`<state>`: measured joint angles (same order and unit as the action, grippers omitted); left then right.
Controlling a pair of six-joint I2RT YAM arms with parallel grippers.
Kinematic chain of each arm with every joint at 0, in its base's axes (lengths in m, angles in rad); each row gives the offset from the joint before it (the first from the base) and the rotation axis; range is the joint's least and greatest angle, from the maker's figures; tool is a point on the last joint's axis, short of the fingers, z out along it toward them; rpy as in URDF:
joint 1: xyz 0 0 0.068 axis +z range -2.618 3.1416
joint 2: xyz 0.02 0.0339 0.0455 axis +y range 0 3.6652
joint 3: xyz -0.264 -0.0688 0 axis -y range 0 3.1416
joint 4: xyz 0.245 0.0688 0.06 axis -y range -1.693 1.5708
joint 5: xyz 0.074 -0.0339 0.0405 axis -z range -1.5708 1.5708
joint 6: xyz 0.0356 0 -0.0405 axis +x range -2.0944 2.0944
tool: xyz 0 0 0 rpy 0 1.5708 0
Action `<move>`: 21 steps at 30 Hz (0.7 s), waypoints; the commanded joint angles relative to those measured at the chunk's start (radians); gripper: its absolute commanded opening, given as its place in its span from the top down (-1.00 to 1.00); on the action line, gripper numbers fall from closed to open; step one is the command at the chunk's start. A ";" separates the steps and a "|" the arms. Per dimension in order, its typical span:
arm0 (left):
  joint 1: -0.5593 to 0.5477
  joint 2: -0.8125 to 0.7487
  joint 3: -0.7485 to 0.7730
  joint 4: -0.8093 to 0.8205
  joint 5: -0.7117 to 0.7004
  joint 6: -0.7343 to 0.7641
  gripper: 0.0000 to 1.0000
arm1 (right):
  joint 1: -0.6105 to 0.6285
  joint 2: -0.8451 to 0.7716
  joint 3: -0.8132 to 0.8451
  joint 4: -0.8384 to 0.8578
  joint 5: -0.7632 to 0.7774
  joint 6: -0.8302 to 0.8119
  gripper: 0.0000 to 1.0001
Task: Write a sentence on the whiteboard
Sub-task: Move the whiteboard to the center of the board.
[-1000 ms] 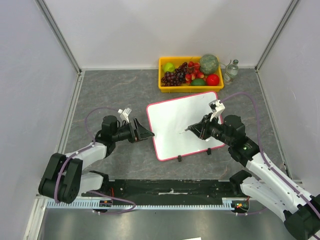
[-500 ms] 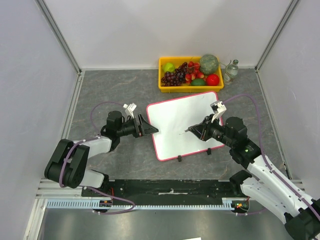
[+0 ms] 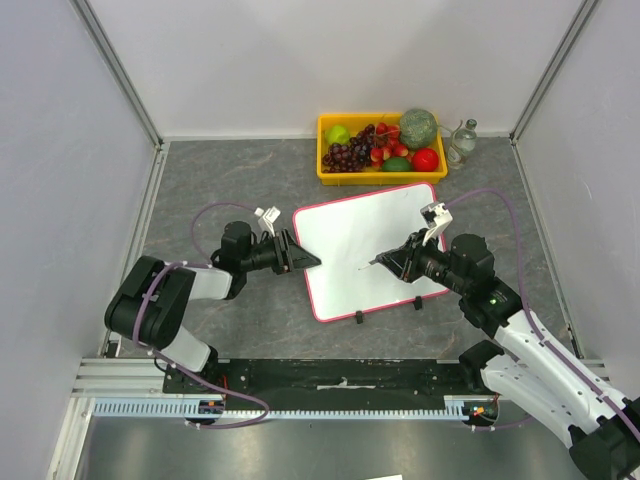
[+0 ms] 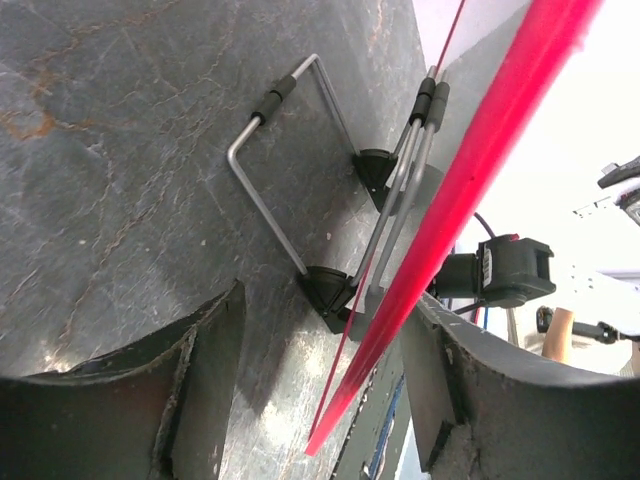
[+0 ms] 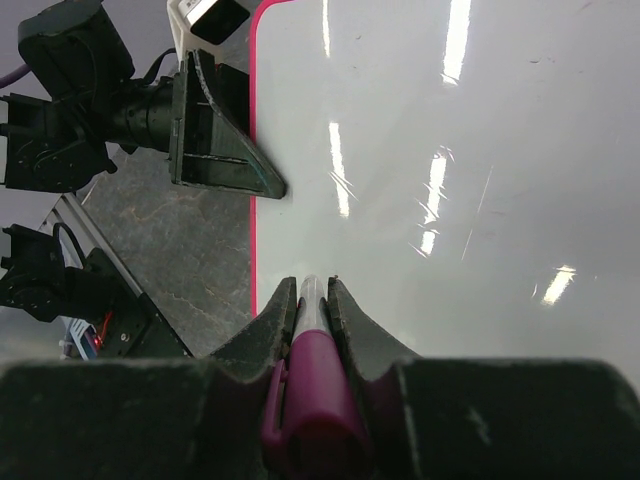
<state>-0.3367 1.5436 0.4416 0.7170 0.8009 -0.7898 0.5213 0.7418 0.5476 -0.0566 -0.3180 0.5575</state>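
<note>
The whiteboard (image 3: 355, 235) stands tilted mid-table, white with a pink-red rim. No writing shows on it. My right gripper (image 3: 390, 262) is over its middle, shut on a magenta marker (image 5: 315, 385) whose pale tip points at the board (image 5: 450, 200). I cannot tell whether the tip touches. My left gripper (image 3: 303, 259) is at the board's left edge. In the left wrist view its jaws stand apart with the red rim (image 4: 470, 170) between them, and I see no contact. It also shows in the right wrist view (image 5: 275, 188).
A yellow tray (image 3: 322, 150) of grapes, strawberries and other fruit stands behind the board, with a glass bottle (image 3: 462, 140) at its right. Wire stand legs (image 4: 290, 170) lie under the board. Two black clips (image 3: 358, 318) sit on its near edge. Grey walls close three sides.
My left gripper has moved right and slightly back until its fingers reach over the board's left edge. My right gripper and the marker have hardly moved.
</note>
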 commanded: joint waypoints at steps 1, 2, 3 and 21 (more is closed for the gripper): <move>-0.025 0.047 0.045 0.123 0.043 -0.014 -0.31 | -0.001 -0.002 -0.001 0.040 -0.016 -0.002 1.00; -0.028 0.055 0.049 0.134 0.047 -0.015 -0.29 | -0.001 -0.004 -0.003 0.038 -0.016 -0.001 1.00; -0.035 0.064 0.051 0.148 0.053 -0.017 -0.26 | 0.000 -0.004 -0.003 0.038 -0.016 0.001 1.00; -0.096 0.081 0.045 0.092 0.070 0.090 0.96 | -0.001 -0.022 0.003 0.035 -0.016 0.009 1.00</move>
<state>-0.4324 1.6077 0.5003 0.8726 0.8803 -0.7765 0.5213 0.7387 0.5476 -0.0566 -0.3218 0.5583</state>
